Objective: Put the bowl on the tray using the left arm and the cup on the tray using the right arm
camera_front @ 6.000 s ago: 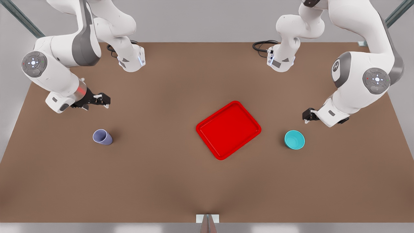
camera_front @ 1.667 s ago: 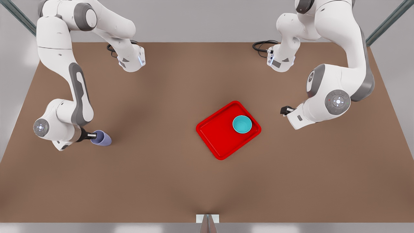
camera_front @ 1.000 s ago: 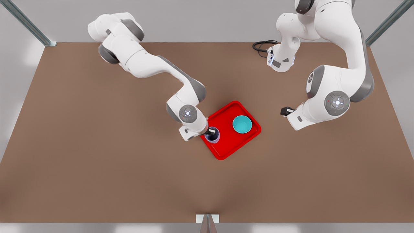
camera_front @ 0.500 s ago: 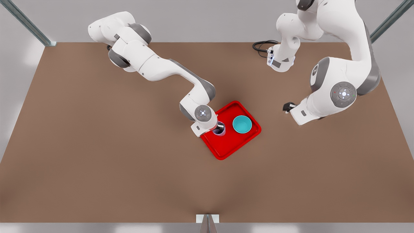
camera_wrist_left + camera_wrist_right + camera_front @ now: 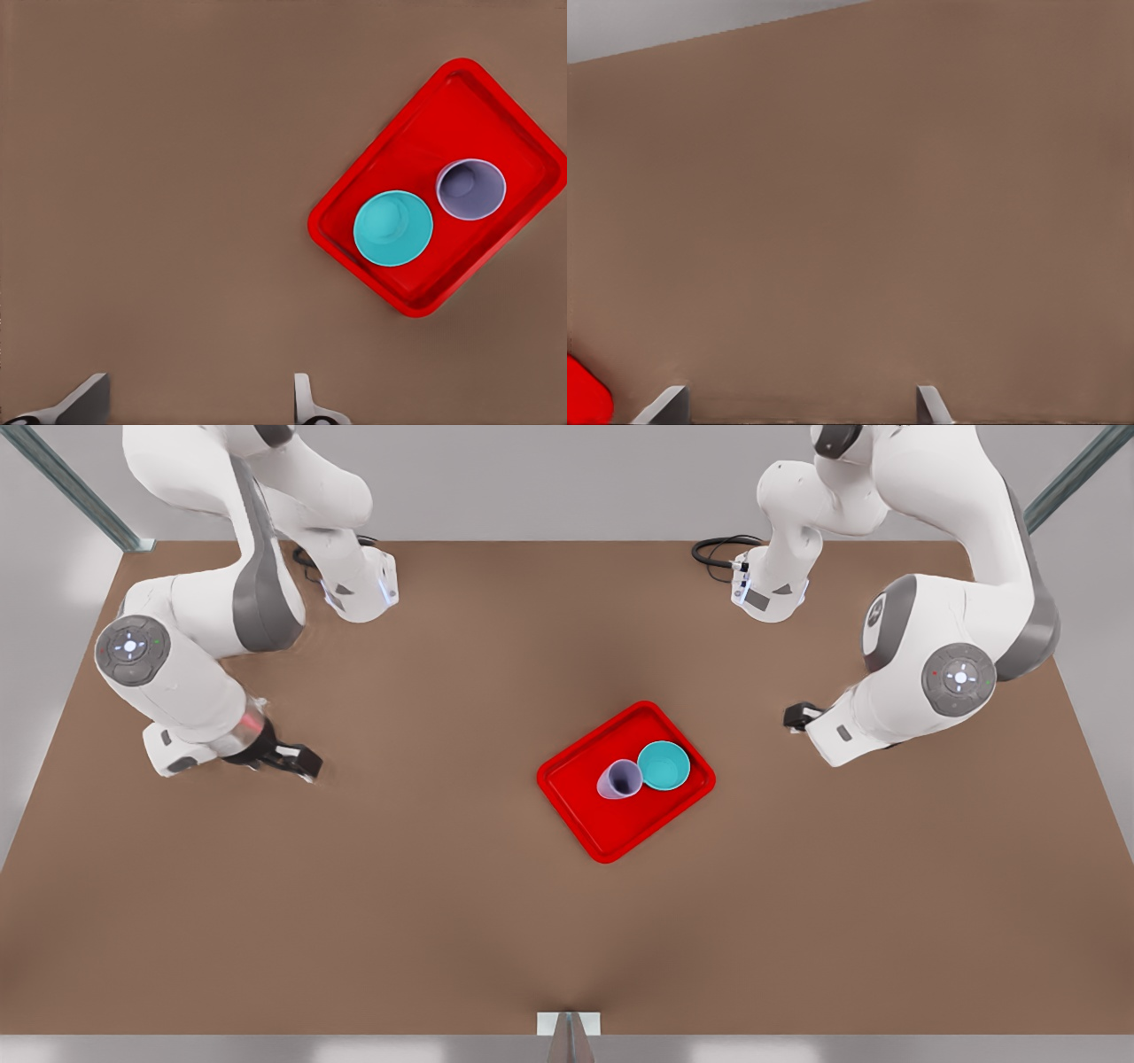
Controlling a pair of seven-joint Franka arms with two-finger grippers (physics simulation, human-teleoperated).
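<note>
The red tray [image 5: 673,802] lies at the table's middle. On it stand the teal bowl [image 5: 664,765] and the lavender cup [image 5: 619,779], close side by side, both with their mouths up. The left wrist view shows the tray [image 5: 523,146], the bowl [image 5: 393,228] and the cup [image 5: 470,189] from above. My left gripper [image 5: 802,716], at the front view's right, hangs open and apart from the tray; its fingertips [image 5: 304,398] stand wide apart. My right gripper [image 5: 297,762], far out at the front view's left, is open and holds nothing, with one tray corner [image 5: 585,400] seen beside it.
The brown table [image 5: 443,912] stretches wide around the tray. Both arm bases [image 5: 359,589] stand at the far edge, with a black cable [image 5: 713,549] next to one. A small metal post [image 5: 568,1032] sits at the near edge.
The right gripper has let go of the cup on the tray and swung back to the front view's left. The left arm shifted slightly away.
</note>
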